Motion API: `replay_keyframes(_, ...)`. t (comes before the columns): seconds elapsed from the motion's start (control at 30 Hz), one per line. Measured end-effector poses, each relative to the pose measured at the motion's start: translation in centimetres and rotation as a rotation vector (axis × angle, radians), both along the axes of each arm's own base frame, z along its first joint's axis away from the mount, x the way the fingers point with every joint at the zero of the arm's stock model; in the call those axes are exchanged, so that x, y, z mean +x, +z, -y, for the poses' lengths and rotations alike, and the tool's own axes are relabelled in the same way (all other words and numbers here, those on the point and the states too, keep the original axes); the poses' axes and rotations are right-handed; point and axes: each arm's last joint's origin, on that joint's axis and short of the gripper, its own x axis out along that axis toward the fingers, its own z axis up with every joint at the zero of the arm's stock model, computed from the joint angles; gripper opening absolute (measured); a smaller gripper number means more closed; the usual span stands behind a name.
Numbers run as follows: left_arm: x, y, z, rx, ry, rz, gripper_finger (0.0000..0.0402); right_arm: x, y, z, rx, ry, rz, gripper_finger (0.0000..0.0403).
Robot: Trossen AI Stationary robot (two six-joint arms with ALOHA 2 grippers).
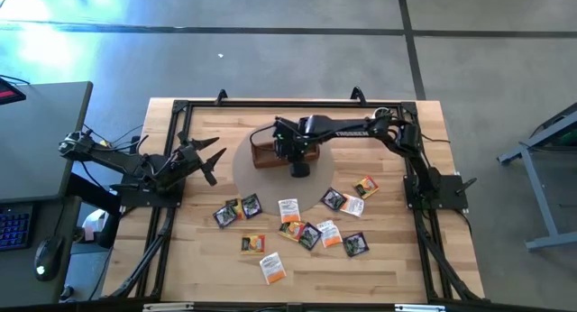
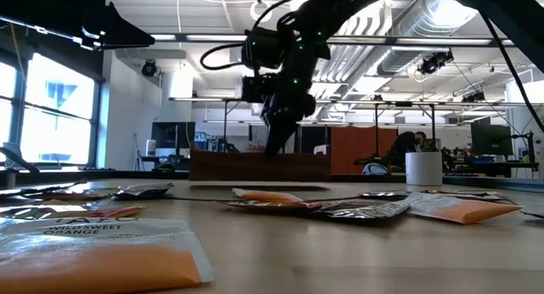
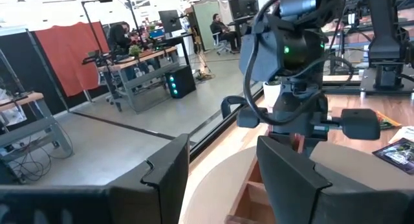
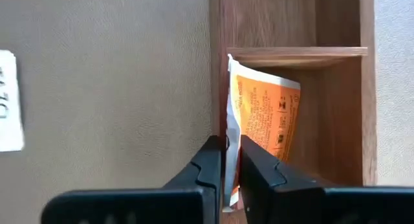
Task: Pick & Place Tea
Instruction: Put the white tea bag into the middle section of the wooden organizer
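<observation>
Over tray (image 1: 263, 153), right gripper (image 4: 231, 160): fingers pinched on orange-and-white sachet (image 4: 260, 117), held on edge in compartment, not yet released. About a dozen sachets (image 1: 288, 209) left scattered on worktop (image 1: 379, 267). Left gripper (image 1: 209, 159) parked aside, fingers spread.

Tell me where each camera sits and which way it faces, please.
High: above the table, looking down; both arms show.
Low: at table-top height, looking across sachets; the right arm descends.
Left wrist: past the left hand, toward the right arm.
Right wrist: down past the right hand, pinching an orange sachet in the tray.
Shared: the tray appears in all.
</observation>
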Motion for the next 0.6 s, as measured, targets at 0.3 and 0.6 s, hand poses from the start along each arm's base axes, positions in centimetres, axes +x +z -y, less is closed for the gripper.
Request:
replay_keyframes(0.3,0.0,0.0,0.0,0.000,0.000,0.000,0.0179,0.5,1.9,0.2,-0.007,-0.014,0.034,0.0071)
replay_keyframes(0.6,0.0,-0.2,0.0,0.007,0.001,-0.022,0.0179,0.5,1.8,0.1,-0.021,0.002,0.030,0.0004)
